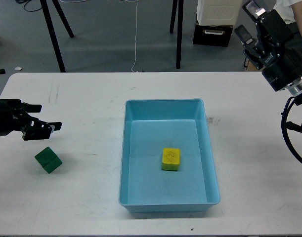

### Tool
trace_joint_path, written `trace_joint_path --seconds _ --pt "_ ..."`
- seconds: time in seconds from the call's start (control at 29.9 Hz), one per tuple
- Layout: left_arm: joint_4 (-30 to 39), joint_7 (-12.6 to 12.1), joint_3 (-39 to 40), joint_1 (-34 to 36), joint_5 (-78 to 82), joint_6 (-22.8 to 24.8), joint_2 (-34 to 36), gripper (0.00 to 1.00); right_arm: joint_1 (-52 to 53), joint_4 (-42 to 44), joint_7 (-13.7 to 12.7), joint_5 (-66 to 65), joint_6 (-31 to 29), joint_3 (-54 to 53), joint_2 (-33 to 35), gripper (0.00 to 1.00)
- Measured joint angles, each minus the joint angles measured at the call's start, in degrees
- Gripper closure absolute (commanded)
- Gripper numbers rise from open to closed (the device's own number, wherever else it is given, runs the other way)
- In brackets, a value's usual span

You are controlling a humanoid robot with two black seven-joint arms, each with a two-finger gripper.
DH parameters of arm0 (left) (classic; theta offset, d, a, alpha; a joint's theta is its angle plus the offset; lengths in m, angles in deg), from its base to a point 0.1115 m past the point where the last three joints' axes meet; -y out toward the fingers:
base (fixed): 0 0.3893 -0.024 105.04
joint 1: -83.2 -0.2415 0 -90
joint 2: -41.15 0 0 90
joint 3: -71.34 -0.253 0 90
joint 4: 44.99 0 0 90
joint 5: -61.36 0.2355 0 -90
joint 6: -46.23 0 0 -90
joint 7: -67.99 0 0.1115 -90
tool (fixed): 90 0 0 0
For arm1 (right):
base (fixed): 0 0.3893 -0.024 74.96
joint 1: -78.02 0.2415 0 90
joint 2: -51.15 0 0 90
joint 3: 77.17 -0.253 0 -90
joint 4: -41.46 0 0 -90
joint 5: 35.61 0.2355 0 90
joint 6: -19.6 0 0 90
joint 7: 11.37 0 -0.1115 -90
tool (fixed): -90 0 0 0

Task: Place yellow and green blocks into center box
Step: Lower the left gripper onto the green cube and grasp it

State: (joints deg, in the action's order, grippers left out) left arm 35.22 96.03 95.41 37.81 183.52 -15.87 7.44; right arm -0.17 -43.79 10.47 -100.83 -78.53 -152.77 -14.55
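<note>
The yellow block (171, 159) lies on the floor of the light-blue center box (163, 101), near its middle. The dark green block (48, 160) sits on the white table to the left of the box, lying flat, turned at an angle. My left gripper (46, 117) is open and empty, above and slightly behind the green block and not touching it. My right gripper (247, 20) is raised high at the far right, well away from the box; its fingers stand apart and hold nothing.
The white table (91, 98) has its far edge at the top. Beyond it on the grey floor are black stand legs (179, 34), a white cable (136, 34) and a dark box (213, 34). My right arm's cables (289, 128) hang at the right edge.
</note>
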Motion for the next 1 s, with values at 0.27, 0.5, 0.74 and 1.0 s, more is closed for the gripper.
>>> trace_joint_path --seconds 0.27,0.5,0.74,1.0 --pt "-0.60 -0.05 -14.93 9.26 2.65 0.10 -1.75 0.01 -8.94 -2.77 0.40 0.02 2.12 -2.69 -0.43 0.02" --pt "-5.35 -0.04 -19.80 10.86 2.84 0.10 -4.88 0.01 -10.11 -3.14 0.49 0.05 2.68 -2.72 -0.77 0.02" --pt "-9.77 -0.05 -22.88 10.72 2.84 0.10 -6.66 0.01 -10.46 -3.16 0.49 0.05 3.13 -2.72 -1.07 0.02" --pt "-9.99 -0.04 -23.17 10.50 2.84 0.10 -7.06 0.24 -10.49 -3.16 0.49 0.07 3.48 -2.73 -1.18 0.02"
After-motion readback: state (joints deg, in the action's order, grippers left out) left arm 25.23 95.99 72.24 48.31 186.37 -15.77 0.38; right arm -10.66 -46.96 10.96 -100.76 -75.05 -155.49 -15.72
